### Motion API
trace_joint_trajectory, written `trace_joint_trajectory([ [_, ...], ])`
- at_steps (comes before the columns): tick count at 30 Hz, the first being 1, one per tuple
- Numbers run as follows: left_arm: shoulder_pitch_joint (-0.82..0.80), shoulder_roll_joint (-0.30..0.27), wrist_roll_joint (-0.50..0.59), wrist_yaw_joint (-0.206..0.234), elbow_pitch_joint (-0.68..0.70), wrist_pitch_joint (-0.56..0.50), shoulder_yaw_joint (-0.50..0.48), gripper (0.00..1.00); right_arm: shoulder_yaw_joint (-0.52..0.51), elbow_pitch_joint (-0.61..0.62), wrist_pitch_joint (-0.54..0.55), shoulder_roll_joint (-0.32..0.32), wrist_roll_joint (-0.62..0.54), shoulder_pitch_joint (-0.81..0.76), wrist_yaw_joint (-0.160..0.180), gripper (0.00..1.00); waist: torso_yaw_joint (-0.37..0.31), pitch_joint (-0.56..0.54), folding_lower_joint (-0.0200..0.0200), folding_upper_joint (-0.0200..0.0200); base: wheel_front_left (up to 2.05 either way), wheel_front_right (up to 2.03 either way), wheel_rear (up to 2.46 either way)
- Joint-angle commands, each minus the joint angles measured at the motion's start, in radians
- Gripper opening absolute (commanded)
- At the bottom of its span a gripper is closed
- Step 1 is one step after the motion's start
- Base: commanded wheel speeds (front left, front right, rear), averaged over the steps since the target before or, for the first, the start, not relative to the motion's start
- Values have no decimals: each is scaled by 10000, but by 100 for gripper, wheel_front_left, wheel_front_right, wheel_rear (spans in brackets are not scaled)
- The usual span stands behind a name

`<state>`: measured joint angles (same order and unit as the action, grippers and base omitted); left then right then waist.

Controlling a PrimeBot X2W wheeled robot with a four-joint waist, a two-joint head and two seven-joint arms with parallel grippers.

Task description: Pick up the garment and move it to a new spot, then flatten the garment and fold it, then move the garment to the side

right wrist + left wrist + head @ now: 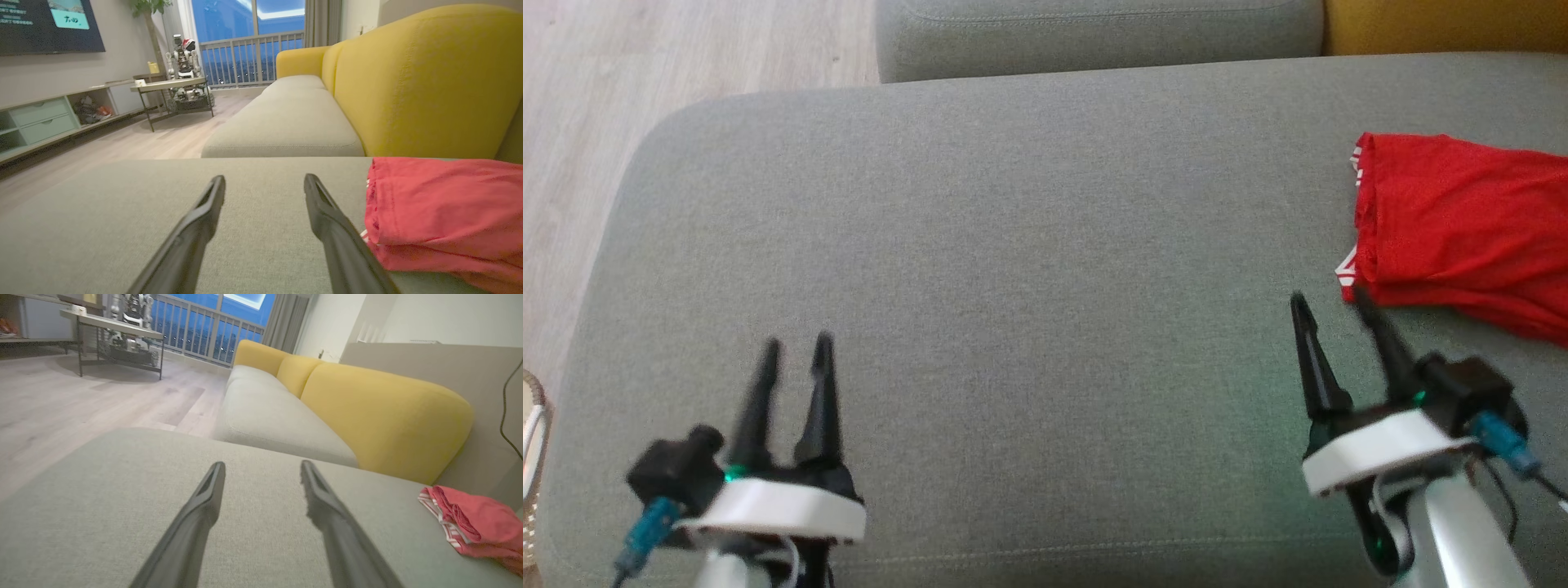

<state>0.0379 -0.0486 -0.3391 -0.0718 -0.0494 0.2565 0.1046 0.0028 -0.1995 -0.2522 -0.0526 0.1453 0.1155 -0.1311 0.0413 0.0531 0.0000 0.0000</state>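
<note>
A red garment (1462, 229) with white striped trim lies folded at the right edge of the grey sofa cushion (1013, 269). My right gripper (1327, 300) stands open just left of its near corner, with nothing between its fingers. In the right wrist view the garment (441, 212) lies beside the right finger (327, 212), close to it. My left gripper (796, 341) is open and empty at the lower left, far from the garment. The left wrist view shows the garment (474, 522) at the far right, well past that gripper (261, 467).
A second grey seat cushion (1094, 37) and a yellow backrest (1445, 24) lie beyond the cushion. Wood floor (596, 122) runs along the left side. A wicker basket edge (533, 457) shows at the lower left. A low table (171, 87) stands across the room.
</note>
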Motion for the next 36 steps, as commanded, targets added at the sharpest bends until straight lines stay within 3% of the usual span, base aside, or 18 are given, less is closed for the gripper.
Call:
trace_joint_trajectory([
  [1,4,-2,-27,8,-79,-2,6,0,3,-70,2,0,19,-9,0,0,0,7,1,0,0,0,0],
  [4,178,9,-55,14,-616,-16,97,0,32,-596,24,8,42,-234,0,0,0,8,0,0,0,0,0],
  [36,-239,-145,-3469,-140,-973,-799,-286,0,-276,-558,957,12,3785,-195,1,0,-106,-123,0,0,0,0,0],
])
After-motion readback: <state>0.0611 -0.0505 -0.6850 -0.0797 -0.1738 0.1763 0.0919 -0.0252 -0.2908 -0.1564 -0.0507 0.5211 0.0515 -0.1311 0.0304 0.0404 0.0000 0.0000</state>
